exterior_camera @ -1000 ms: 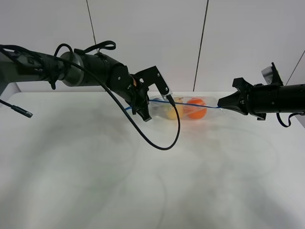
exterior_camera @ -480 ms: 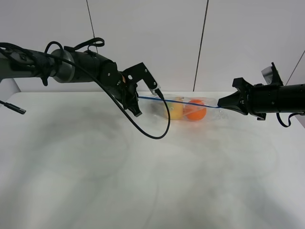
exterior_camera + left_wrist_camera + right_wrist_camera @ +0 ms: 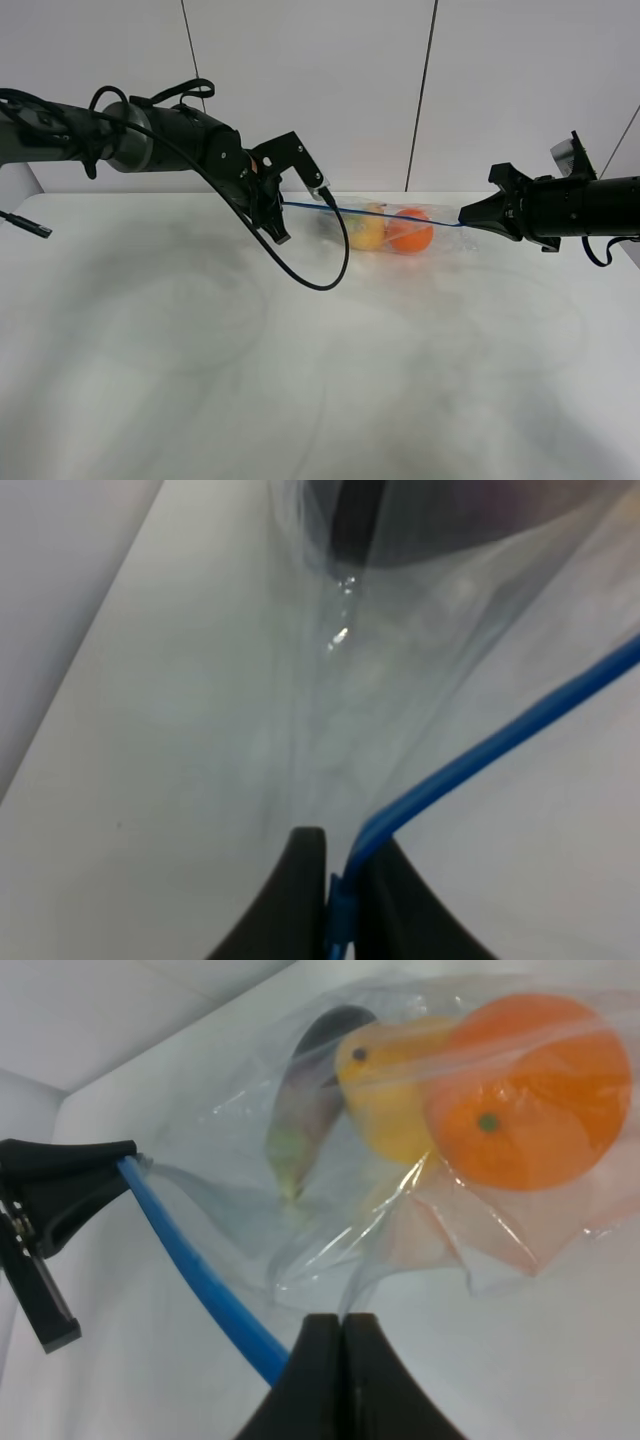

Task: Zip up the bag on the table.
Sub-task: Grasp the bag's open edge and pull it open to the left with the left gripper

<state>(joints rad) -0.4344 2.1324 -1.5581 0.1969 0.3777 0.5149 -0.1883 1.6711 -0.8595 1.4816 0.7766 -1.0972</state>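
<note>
The clear bag (image 3: 392, 230) lies near the far edge of the white table (image 3: 300, 380), with orange, yellow and purple produce inside. Its blue zipper strip (image 3: 370, 215) is stretched taut between both grippers. My left gripper (image 3: 283, 206) is shut on the strip's left end. In the left wrist view the strip (image 3: 470, 765) runs in between the closed fingertips of the left gripper (image 3: 338, 880). My right gripper (image 3: 464, 217) is shut on the right end. The right wrist view shows the right gripper (image 3: 340, 1345), the strip (image 3: 200, 1270), the orange (image 3: 530, 1090) and the left gripper (image 3: 105, 1165).
A black cable (image 3: 325, 275) loops down from the left arm over the table beside the bag. Another cable end (image 3: 25, 225) hangs at the far left. A white panelled wall (image 3: 420, 90) stands right behind the table's far edge.
My left gripper has moved left along the blue strip to its left end, drawing it straight and taut. The right gripper has stayed still.
</note>
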